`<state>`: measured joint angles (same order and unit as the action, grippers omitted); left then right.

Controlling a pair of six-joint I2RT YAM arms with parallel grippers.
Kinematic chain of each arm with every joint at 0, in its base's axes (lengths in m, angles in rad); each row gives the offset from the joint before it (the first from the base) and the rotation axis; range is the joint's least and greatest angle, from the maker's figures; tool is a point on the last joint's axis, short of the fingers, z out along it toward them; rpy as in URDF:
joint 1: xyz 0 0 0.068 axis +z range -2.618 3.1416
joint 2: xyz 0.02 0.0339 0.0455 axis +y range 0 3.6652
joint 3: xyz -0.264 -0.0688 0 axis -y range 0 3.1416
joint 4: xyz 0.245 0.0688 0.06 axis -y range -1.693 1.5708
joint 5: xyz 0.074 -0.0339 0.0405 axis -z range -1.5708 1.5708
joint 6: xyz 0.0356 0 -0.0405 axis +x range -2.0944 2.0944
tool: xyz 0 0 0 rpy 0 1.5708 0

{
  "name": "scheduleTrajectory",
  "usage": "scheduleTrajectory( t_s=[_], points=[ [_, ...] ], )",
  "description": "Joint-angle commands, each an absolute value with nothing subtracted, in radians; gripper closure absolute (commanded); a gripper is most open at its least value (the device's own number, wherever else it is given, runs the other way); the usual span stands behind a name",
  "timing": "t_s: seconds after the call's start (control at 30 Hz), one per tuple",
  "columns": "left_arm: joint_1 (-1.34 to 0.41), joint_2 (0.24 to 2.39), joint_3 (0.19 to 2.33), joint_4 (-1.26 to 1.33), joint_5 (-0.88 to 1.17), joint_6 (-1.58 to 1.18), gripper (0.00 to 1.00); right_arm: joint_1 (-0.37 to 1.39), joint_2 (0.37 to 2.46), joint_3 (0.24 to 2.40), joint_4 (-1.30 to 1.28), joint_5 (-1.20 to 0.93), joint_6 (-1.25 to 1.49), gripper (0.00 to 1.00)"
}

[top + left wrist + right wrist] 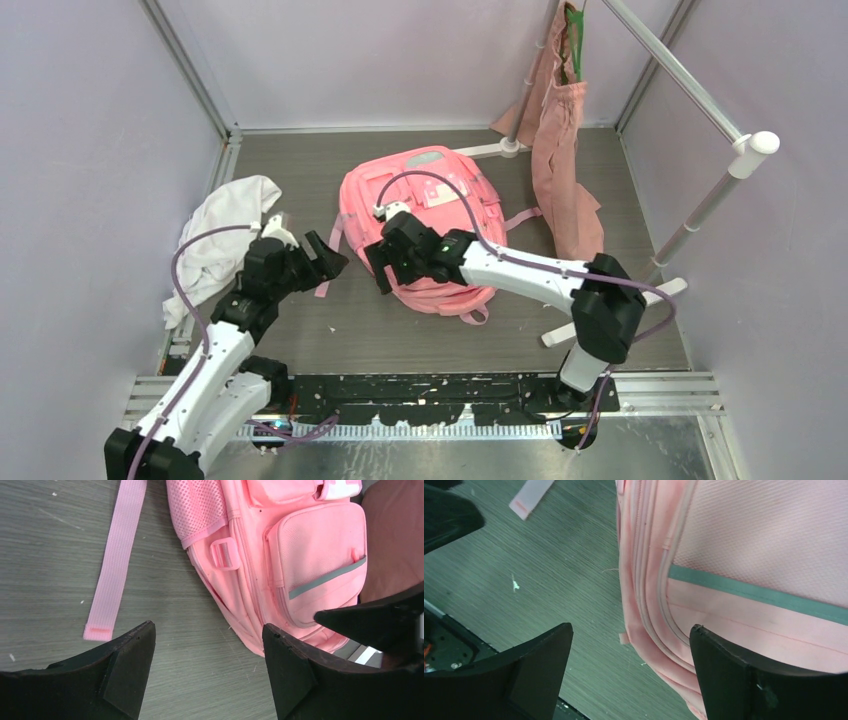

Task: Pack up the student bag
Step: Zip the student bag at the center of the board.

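The pink bag (430,195) lay flat in the middle of the worktop (420,345), front side up. The right claw (378,268) hung over the bag's near left edge. Its two fingers were wide apart and held nothing. The left claw (328,255) was just left of the bag, over bare worktop, fingers apart too and holding nothing. A loose pink strap (117,555) lay left of the bag. Farther left sat a white cloth (225,230). Right of the bag hung a pink garment (565,160).

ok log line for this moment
left fingers open, empty | right fingers open, over edge of pink backpack | backpack flat on table
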<state>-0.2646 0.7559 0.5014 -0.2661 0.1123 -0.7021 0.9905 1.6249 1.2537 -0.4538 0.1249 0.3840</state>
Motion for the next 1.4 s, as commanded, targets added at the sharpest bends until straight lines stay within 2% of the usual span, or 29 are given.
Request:
scheduleTrajectory(
  t_s=[0.0,0.1,0.27,0.33,0.37,0.4,0.47,0.5,0.8,1.0,1.03,1.07,1.1,1.13,1.17,1.37],
  points=[
    [-0.268,0.693,0.528,-0.354,0.072,-0.692,0.21,1.021,1.71,1.316,-0.432,0.213,0.379,0.07],
    [-0.268,0.657,0.515,-0.377,0.069,-0.7,0.21,1.036,1.755,1.316,-0.388,0.241,0.344,0.14],
    [-0.268,0.635,0.493,-0.365,0.081,-0.725,0.21,1.061,1.866,1.314,-0.319,0.38,0.294,0.38],
    [-0.268,0.642,0.494,-0.36,0.094,-0.727,0.21,1.063,1.91,1.345,-0.354,0.415,0.287,0.52],
    [-0.268,0.646,0.495,-0.357,0.104,-0.726,0.21,1.062,1.913,1.356,-0.376,0.421,0.286,0.62],
    [-0.268,0.648,0.491,-0.35,0.115,-0.723,0.2,1.062,1.895,1.355,-0.383,0.422,0.287,0.77],
    [-0.268,0.646,0.475,-0.317,0.129,-0.72,0.2,1.061,1.833,1.336,-0.377,0.416,0.298,0.98],
    [-0.268,0.645,0.463,-0.297,0.129,-0.719,0.2,1.061,1.803,1.329,-0.376,0.407,0.304,0.99],
    [-0.268,0.75,0.398,-0.104,0.14,-0.823,0.19,1.015,1.634,1.321,-0.405,0.293,0.334,0.99],
    [-0.268,0.756,0.437,-0.141,0.122,-0.834,0.2,1.016,1.612,1.297,-0.471,0.31,0.307,0.97],
    [-0.268,0.738,0.452,-0.175,0.106,-0.836,0.2,1.016,1.603,1.288,-0.477,0.307,0.308,0.74],
    [-0.268,0.716,0.471,-0.215,0.088,-0.833,0.2,1.017,1.6,1.284,-0.48,0.298,0.309,0.6],
    [-0.268,0.696,0.495,-0.264,0.072,-0.826,0.19,1.02,1.595,1.281,-0.48,0.289,0.312,0.47],
    [-0.268,0.675,0.532,-0.328,0.058,-0.813,0.17,1.028,1.592,1.282,-0.477,0.287,0.312,0.41],
    [-0.267,0.658,0.572,-0.391,0.045,-0.785,0.16,1.037,1.59,1.282,-0.47,0.291,0.31,0.38],
    [-0.267,0.584,0.768,-0.631,-0.039,-0.709,0.14,1.097,1.661,1.333,-0.414,0.331,0.267,0.35]
  ],
)
